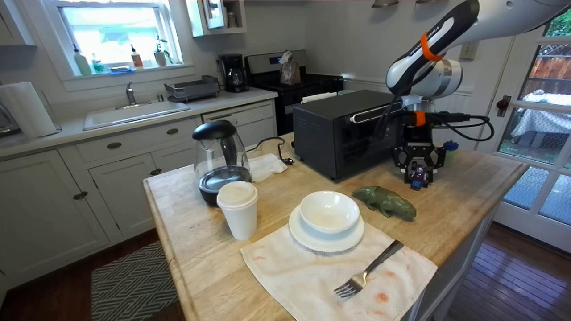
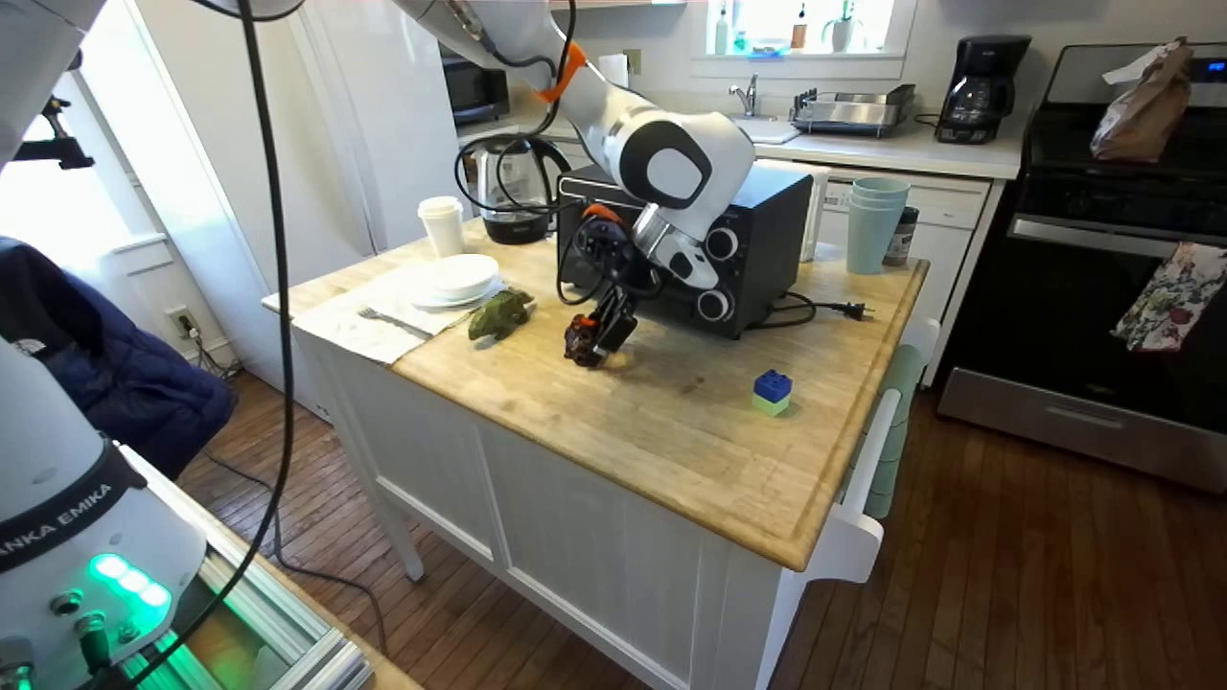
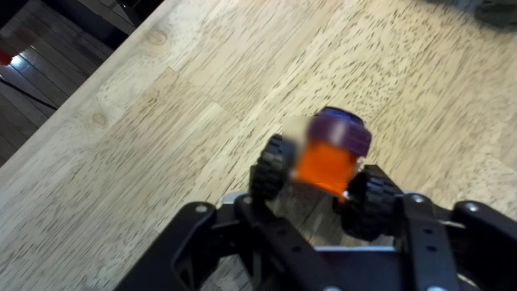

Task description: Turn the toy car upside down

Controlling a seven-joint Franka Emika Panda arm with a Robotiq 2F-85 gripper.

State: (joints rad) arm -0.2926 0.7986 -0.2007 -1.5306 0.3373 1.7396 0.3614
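Observation:
The toy car (image 3: 325,165) has a purple and orange body and chunky black wheels. In the wrist view my gripper (image 3: 323,188) is closing on it, with a fingertip against a wheel on each side. In both exterior views the toy car (image 1: 418,179) (image 2: 581,341) is at the fingertips of my gripper (image 1: 418,174) (image 2: 606,335), tilted, low over the wooden table. I cannot tell whether it touches the table. The side of the car facing away from the wrist camera is hidden there.
A black toaster oven (image 1: 321,133) stands close beside the gripper. A green animal figure (image 1: 384,203) lies near it. A bowl (image 1: 330,211), a fork (image 1: 370,269), a white cup (image 1: 238,214) and a kettle (image 2: 518,192) are farther off. Blue-green blocks (image 2: 772,391) sit on the table (image 2: 690,431).

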